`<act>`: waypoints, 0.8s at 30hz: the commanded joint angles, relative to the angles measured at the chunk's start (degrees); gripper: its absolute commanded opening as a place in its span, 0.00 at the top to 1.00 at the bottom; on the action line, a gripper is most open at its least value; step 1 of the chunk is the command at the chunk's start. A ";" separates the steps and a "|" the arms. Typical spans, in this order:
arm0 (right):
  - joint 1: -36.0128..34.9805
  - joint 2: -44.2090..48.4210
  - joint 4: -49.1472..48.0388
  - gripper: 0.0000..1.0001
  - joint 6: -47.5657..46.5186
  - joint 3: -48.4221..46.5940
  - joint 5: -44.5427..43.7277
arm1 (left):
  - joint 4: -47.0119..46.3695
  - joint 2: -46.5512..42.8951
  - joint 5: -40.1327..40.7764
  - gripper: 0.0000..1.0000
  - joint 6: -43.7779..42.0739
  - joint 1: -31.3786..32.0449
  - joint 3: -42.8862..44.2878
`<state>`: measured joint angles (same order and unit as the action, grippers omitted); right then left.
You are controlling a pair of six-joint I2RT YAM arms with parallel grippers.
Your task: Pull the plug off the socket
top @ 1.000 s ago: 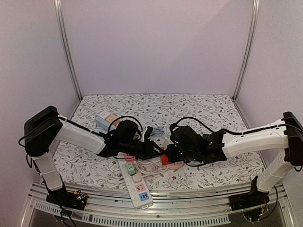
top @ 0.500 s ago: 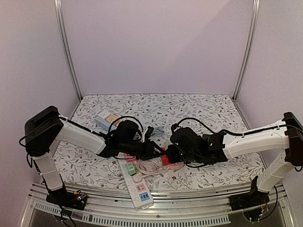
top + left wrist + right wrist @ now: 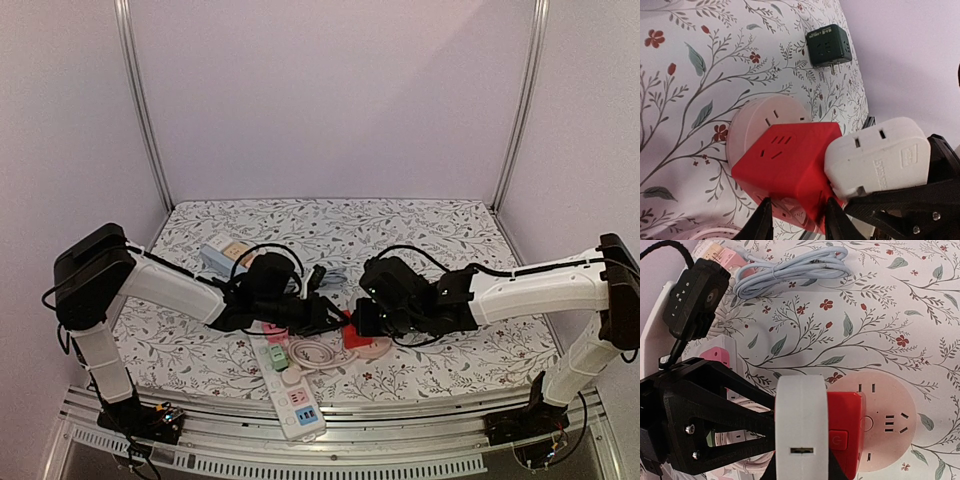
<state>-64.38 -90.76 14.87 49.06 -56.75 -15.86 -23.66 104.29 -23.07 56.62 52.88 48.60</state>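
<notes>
In the last second the right end effector, clamped on the white rounded plastic plug, has shifted slightly rightward, yet the plug still touches the red cube socket, which the left end effector pinches atop a round pink socket base, so separation looks barely begun.

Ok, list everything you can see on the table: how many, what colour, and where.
red cube socket: 1, red, on the round socket, table centre
white adapter plug: 1, white, against the red cube socket's side
round socket: 1, pale pink, under the red cube socket
cube socket: 1, dark green, lying apart
cable bundle: 1, grey-blue, behind centre
power strip: 1, white, front centre
coiled cable: 1, pale, beside power strip
tablecloth: 1, white floral
left pincer: 1, black, gripping red cube socket
right pincer: 1, black, gripping white adapter plug
</notes>
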 commanded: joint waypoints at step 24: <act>-0.72 4.42 -6.49 1.00 -5.51 0.29 2.54 | 8.89 5.07 3.39 0.66 -2.48 -1.00 0.35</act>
<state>-63.75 -90.67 15.20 46.39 -57.01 -14.61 -22.79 105.34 -22.61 55.53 52.42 50.22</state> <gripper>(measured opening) 0.148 0.338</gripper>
